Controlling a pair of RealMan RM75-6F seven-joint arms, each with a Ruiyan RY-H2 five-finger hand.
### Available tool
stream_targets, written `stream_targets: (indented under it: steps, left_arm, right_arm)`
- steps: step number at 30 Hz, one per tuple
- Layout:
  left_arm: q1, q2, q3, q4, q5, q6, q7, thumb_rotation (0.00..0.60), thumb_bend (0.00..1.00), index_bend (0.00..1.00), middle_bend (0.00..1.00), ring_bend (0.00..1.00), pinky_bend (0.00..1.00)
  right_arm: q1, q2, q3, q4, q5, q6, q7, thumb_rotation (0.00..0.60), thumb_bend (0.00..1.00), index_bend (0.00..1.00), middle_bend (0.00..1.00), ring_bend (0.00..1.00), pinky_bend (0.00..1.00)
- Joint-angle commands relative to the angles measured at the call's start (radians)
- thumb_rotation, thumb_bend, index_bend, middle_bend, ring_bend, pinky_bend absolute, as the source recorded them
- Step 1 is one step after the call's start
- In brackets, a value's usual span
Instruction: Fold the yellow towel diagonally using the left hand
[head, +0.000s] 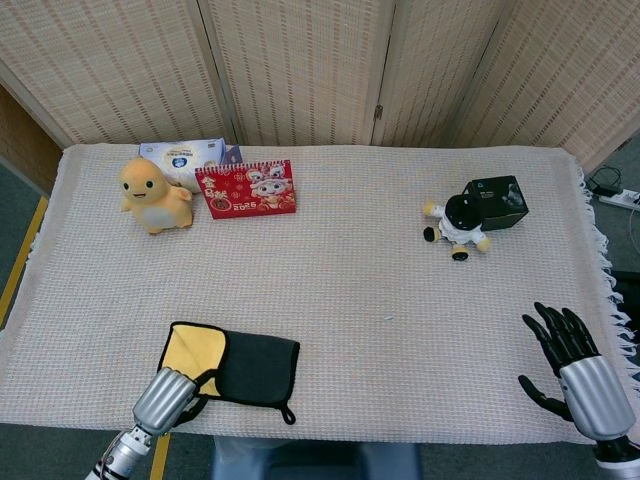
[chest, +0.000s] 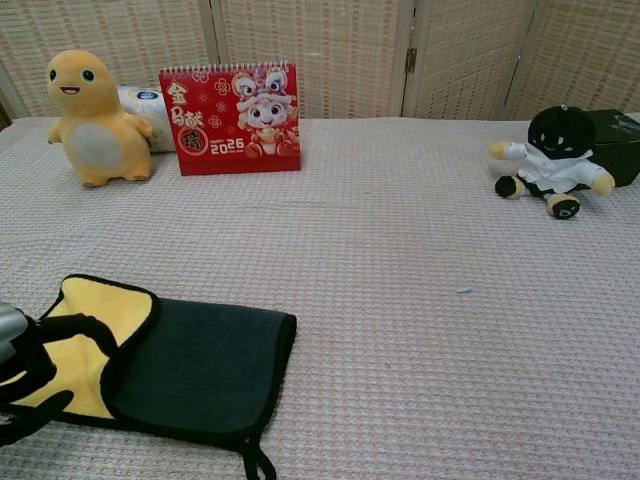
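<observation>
At the near left edge of the table (head: 350, 290), the left hand (head: 163, 401) rests at the front-left corner of the yellow towel (head: 193, 350); in the chest view its black fingers (chest: 40, 345) lie over the yellow cloth, but whether they pinch the fabric or merely touch it cannot be told. The towel lies flat, its dark grey face (chest: 200, 365) covering the right part and a yellow patch showing at the left, with a black hem and a small hanging loop (head: 287, 413) at the near right corner. Far back on the left stands a yellow plush toy (head: 152, 194), touching a white-and-blue packet (head: 185, 156) behind it, and just beside it a red desk calendar (head: 246, 189) stands upright. Well over to the right, a small black-and-white plush figure (head: 459, 222) lies against a black box (head: 497, 202). At the near right corner the right hand (head: 568, 352) hovers with its dark fingers spread apart, holding nothing.
</observation>
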Motion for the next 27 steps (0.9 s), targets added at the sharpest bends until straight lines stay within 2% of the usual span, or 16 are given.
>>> stream_targets:
  steps: [1,3,7,11,15,21,24,27]
  left_arm:
    - [0.005,0.004,-0.007,-0.001,0.007,0.015,-0.005,0.600,0.49,0.30,1.00,1.00,1.00]
    - [0.006,0.008,-0.017,-0.004,0.013,0.031,-0.009,0.600,0.48,0.31,1.00,1.00,1.00]
    - [-0.006,0.021,-0.066,-0.017,0.005,0.055,-0.025,0.600,0.49,0.39,1.00,1.00,1.00]
    - [-0.043,0.051,-0.125,-0.038,-0.035,0.018,-0.031,0.600,0.49,0.46,1.00,1.00,1.00]
    - [-0.100,0.134,-0.171,-0.140,-0.136,-0.124,-0.034,0.600,0.53,0.47,1.00,1.00,1.00]
    - [-0.190,0.232,-0.229,-0.276,-0.319,-0.358,0.057,0.600,0.54,0.44,1.00,1.00,1.00]
    - [-0.221,0.240,-0.249,-0.294,-0.381,-0.423,0.070,0.600,0.54,0.42,1.00,1.00,1.00]
    - [-0.236,0.237,-0.257,-0.294,-0.403,-0.446,0.081,0.600,0.54,0.40,1.00,1.00,1.00]
  right_arm:
    - [0.000,0.000,-0.001,-0.001,-0.001,0.000,0.000,0.600,0.33,0.00,0.00,0.00,0.00]
    - [-0.001,0.001,-0.001,-0.001,-0.003,0.003,0.000,0.600,0.33,0.00,0.00,0.00,0.00]
    - [-0.001,0.001,-0.003,-0.001,-0.006,0.005,0.000,0.600,0.32,0.00,0.00,0.00,0.00]
    - [-0.001,0.002,-0.003,-0.001,-0.004,0.003,0.002,0.600,0.33,0.00,0.00,0.00,0.00]
    - [0.000,0.002,-0.001,-0.001,-0.001,0.002,0.002,0.600,0.33,0.00,0.00,0.00,0.00]
    - [0.006,0.000,0.001,0.000,0.010,-0.015,0.002,0.600,0.33,0.00,0.00,0.00,0.00]
    - [0.007,0.000,0.003,0.000,0.016,-0.018,0.003,0.600,0.33,0.00,0.00,0.00,0.00]
    - [0.008,0.000,0.004,0.000,0.019,-0.020,0.005,0.600,0.33,0.00,0.00,0.00,0.00]
